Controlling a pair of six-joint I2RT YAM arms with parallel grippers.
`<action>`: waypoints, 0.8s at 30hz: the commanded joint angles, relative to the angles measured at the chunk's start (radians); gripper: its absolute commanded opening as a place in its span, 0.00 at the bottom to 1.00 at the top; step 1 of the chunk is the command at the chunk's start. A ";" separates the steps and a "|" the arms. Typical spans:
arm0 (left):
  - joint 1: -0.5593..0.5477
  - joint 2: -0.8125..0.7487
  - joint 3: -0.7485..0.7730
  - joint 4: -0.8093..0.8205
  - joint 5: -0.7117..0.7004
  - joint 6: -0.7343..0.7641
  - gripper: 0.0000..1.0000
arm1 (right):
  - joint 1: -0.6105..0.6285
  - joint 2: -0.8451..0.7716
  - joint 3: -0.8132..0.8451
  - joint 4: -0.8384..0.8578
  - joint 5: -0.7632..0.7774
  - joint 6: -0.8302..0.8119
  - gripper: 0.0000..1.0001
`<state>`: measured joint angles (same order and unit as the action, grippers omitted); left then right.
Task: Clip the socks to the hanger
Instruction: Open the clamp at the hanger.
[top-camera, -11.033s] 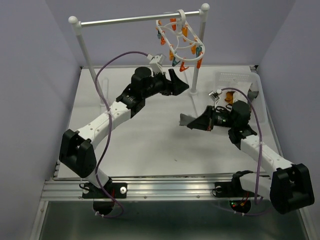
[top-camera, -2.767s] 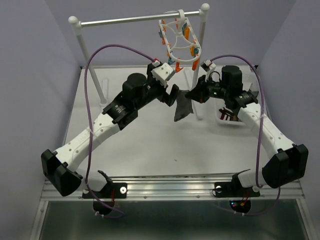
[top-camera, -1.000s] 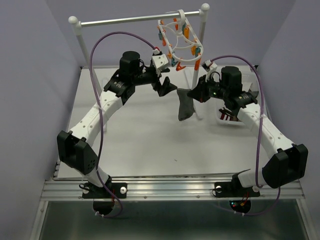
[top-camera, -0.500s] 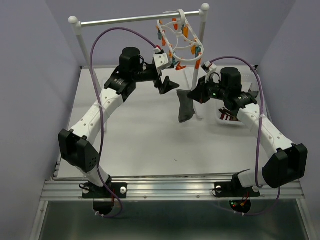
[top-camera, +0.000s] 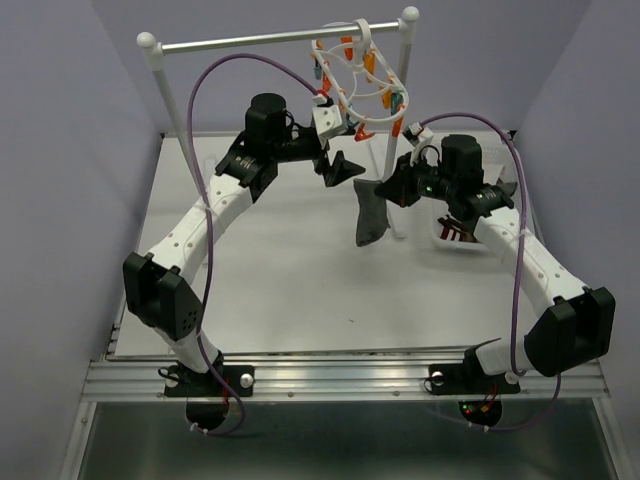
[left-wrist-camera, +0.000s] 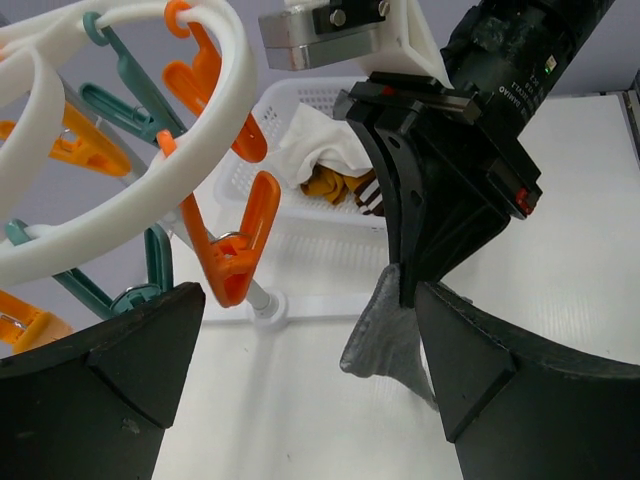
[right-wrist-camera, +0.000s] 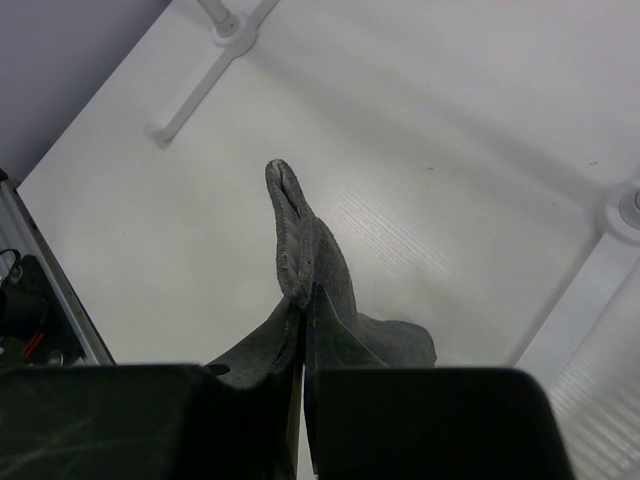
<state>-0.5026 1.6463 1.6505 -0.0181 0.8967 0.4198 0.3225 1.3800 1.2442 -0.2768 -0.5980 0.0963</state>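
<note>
The grey sock (top-camera: 369, 215) hangs at the centre of the top view, below the hanger (top-camera: 362, 88), clamped in the right end effector (top-camera: 384, 187). The left end effector (top-camera: 340, 168), jaws wide apart, should pinch the orange clip (left-wrist-camera: 237, 255) open first.

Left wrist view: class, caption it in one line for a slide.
Open left gripper frames an orange clip on the hanger, beside the grey sock pinched in the right gripper.

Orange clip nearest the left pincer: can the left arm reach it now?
Likely yes: the left pincer is open, the orange clip hangs just ahead with nothing between, and the grey sock held by the right pincer hangs aside.
</note>
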 joint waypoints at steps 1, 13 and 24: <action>-0.019 -0.025 0.039 0.104 -0.002 -0.048 0.99 | 0.007 -0.029 0.003 0.045 0.000 -0.014 0.01; -0.068 -0.077 -0.092 0.316 -0.110 -0.134 0.99 | 0.007 -0.032 0.000 0.050 -0.003 -0.010 0.01; -0.103 -0.075 -0.121 0.426 -0.258 -0.213 0.99 | 0.007 -0.033 -0.003 0.060 -0.023 0.000 0.02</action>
<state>-0.5858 1.6218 1.5406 0.2890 0.7109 0.2489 0.3225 1.3800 1.2438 -0.2760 -0.6048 0.0952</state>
